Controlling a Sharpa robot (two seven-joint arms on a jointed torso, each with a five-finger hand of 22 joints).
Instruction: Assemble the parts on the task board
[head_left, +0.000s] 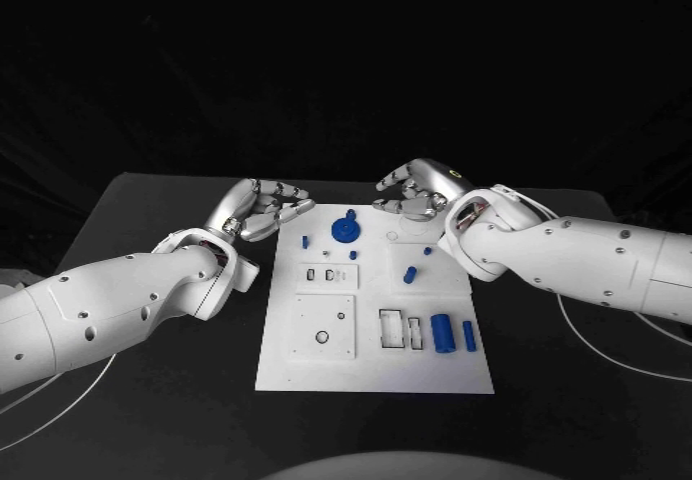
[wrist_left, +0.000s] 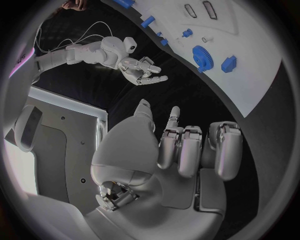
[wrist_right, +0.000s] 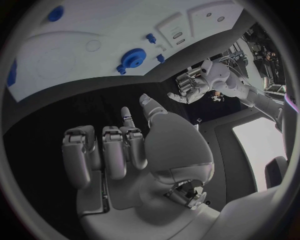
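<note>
We are looking down at the black table, where the white task board is lying in the middle, its long side running away from the robot. The left hand is hovering just off the board's far left corner, holding nothing, with its fingers curled in toward the palm. The right hand is hanging over the board's far edge, near the right corner, also holding nothing; its fingers are bent inward too, though from the head view we cannot quite tell how tightly.

On the far part of the board a blue gear is sitting, with a small blue peg to its left and another small blue piece just nearer. A short blue cylinder is lying near the board's middle right. Closer to the robot, a thicker blue cylinder and a thin blue bar are lying side by side, just right of two narrow rectangular slots. In the left wrist view we are seeing the gear beside a blue block.
</note>
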